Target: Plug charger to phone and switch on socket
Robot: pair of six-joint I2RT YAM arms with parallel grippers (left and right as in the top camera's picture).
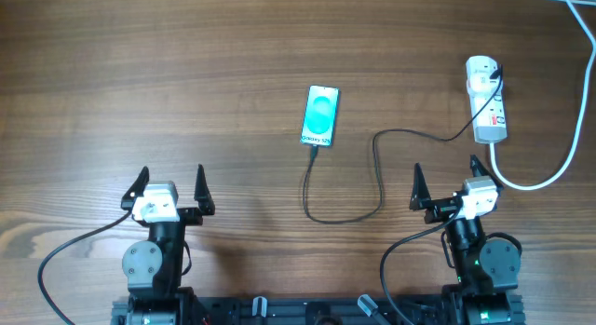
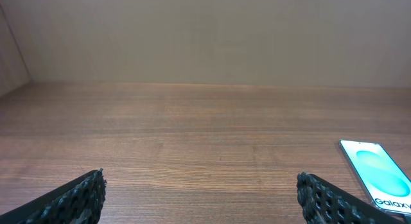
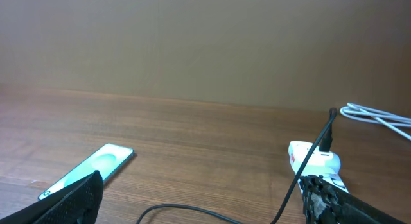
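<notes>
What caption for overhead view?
Cyan-screened phone with thin black charger cable, white power strip; left end effector, right end effector open.

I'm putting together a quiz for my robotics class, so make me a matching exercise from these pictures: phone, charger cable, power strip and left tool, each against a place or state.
Column one:
1. phone
2. charger cable
3. power strip
4. left tool

Column two:
A. open, holding nothing
B. white, far right in the overhead view
C. lying flat in the middle, cyan screen up
D. black, looping from the strip to the phone's lower edge

Pairs: 1-C, 2-D, 3-B, 4-A
</notes>
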